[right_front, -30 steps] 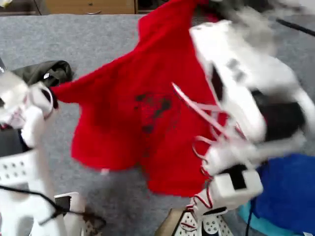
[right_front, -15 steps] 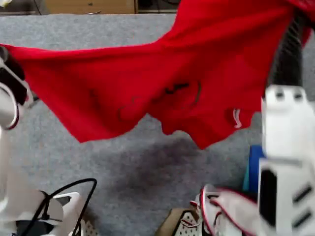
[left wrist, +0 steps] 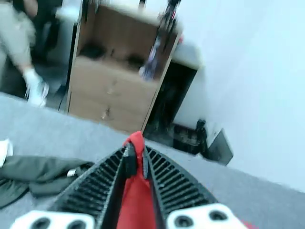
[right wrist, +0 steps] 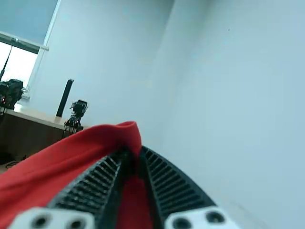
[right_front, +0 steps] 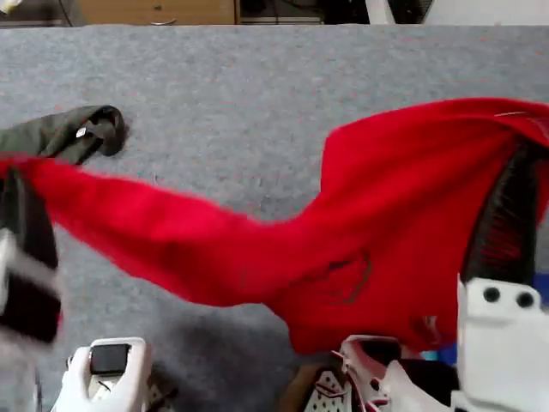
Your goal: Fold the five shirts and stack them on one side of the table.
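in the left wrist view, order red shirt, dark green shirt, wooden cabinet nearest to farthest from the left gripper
1. red shirt, clamped in the left gripper.
2. dark green shirt, lying on the table.
3. wooden cabinet, beyond the table.
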You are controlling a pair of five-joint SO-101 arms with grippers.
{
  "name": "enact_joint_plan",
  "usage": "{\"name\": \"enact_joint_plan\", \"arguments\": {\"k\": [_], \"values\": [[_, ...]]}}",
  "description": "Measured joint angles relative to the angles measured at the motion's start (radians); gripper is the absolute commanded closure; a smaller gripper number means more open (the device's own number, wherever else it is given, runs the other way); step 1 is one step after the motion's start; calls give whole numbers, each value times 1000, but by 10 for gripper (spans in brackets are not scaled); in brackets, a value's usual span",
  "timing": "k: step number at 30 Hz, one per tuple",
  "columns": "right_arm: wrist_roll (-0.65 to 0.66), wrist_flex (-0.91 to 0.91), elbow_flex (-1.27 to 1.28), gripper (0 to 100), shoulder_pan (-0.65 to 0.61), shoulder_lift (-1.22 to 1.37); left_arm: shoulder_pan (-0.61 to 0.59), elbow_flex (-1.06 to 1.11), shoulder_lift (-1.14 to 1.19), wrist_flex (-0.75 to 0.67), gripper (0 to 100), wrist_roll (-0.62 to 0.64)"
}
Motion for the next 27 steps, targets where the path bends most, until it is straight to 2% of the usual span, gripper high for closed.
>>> {"name": "enact_joint_plan", "arguments": {"k": [4,8,11,16,20,23,27], "values": [[0,29,123,995,0,-2,11,166,-46,2,981,0],[0,9,373,995,-3,-2,11,342,-60,-5,981,0],[0,-100,635,995,-43,9,11,516,-49,-103,981,0],[-2,-463,1132,995,-123,12,3,882,-5,-446,981,-2],[-2,-845,1521,995,-170,38,-49,1151,130,-833,981,-2],[-3,-1100,1691,995,-172,120,-94,1162,290,-1068,981,-2],[-3,-1326,1712,995,-173,290,-133,997,572,-1132,981,-2]]}}
